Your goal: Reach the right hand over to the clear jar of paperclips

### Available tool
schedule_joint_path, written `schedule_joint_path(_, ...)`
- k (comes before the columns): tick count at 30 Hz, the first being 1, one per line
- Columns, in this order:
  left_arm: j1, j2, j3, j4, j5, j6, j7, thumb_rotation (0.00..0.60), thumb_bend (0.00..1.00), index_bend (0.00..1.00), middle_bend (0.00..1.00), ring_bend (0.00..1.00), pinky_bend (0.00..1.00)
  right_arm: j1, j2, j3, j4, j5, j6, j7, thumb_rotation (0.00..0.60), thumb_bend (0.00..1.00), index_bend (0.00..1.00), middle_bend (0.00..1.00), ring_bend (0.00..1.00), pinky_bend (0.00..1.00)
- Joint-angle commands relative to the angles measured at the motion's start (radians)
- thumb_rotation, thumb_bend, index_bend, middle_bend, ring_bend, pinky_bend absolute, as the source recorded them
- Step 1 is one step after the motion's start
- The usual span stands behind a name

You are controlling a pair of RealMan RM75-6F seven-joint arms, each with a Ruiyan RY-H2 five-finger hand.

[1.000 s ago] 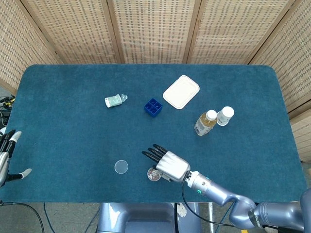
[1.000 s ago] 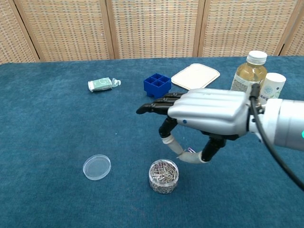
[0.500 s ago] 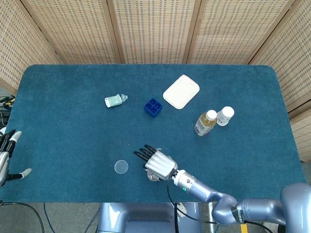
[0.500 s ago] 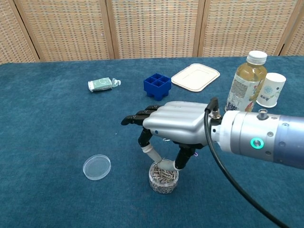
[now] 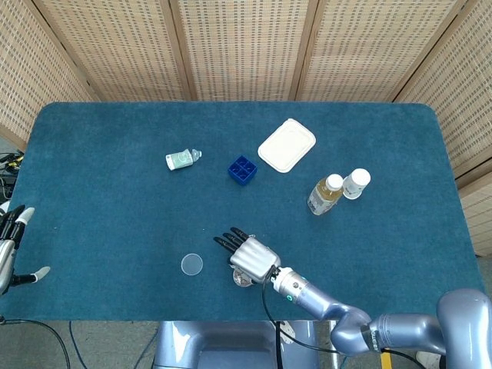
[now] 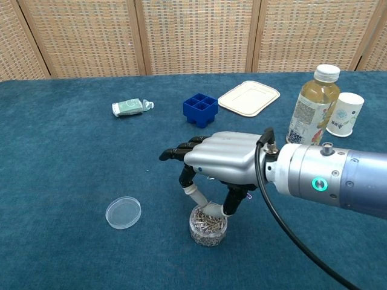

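The right robot hand (image 6: pixel 221 158) hovers palm-down directly over the open jar of paperclips (image 6: pixel 208 224), thumb and forefinger tips brought together, thumb tip dipping to its rim, the jar's lid (image 6: pixel 123 212) lying just beside on the counter (image 6: pixel 72 157).

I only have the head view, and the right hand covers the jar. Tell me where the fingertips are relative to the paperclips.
Observer: In the chest view, the right hand is directly above the clear jar, two fingertips dipping to its open mouth.
Operator: Say whether the jar is lidded.
Observer: It is open; the paperclips fill it almost to the rim, and a clear lid lies apart on the cloth.
Operator: Report the left hand.
Observer: Not in the chest view; your head view shows the left hand at the table edge, open.
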Motion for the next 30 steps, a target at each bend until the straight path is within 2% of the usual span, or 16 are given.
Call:
schedule_joint_path(1, 0.0, 0.0, 0.001, -0.001, 0.001, 0.001, 0.0, 0.6, 0.03, 0.0, 0.0, 0.0, 0.0, 0.002, 0.012, -0.007, -0.009, 0.001, -0.002, -0.001, 0.6, 0.47, 0.55, 0.0, 0.0, 0.0)
schedule_joint_path(7, 0.001, 0.0, 0.001, -0.002, 0.003, 0.002, 0.002, 0.6, 0.03, 0.0, 0.0, 0.0, 0.0, 0.0, 0.031, -0.026, -0.027, -0.007, 0.01, -0.023, 0.6, 0.33, 0.49, 0.0, 0.0, 0.0)
schedule_joint_path(14, 0.002, 0.0, 0.002, -0.003, 0.006, 0.006, 0.002, 0.6, 0.03, 0.0, 0.0, 0.0, 0.0, -0.003, 0.043, -0.032, -0.046, 0.001, 0.026, -0.037, 0.6, 0.3, 0.45, 0.0, 0.0, 0.0)
schedule_joint_path(22, 0.003, 0.002, 0.001, -0.001, 0.008, 0.008, -0.005, 0.6, 0.03, 0.0, 0.0, 0.0, 0.0, -0.009, 0.06, -0.034, -0.078, 0.0, 0.052, -0.045, 0.6, 0.3, 0.45, 0.0, 0.0, 0.0)
schedule_joint_path(27, 0.005, 0.005, 0.002, 0.0, 0.012, 0.01, -0.015, 0.6, 0.03, 0.0, 0.0, 0.0, 0.0, -0.041, 0.139, -0.037, -0.152, -0.048, 0.125, -0.032, 0.6, 0.3, 0.44, 0.0, 0.0, 0.0)
schedule_joint_path(30, 0.007, 0.006, 0.004, 0.004, 0.017, 0.012, -0.024, 0.6, 0.03, 0.0, 0.0, 0.0, 0.0, -0.086, 0.22, -0.053, -0.183, -0.098, 0.201, -0.014, 0.6, 0.29, 0.36, 0.0, 0.0, 0.0)
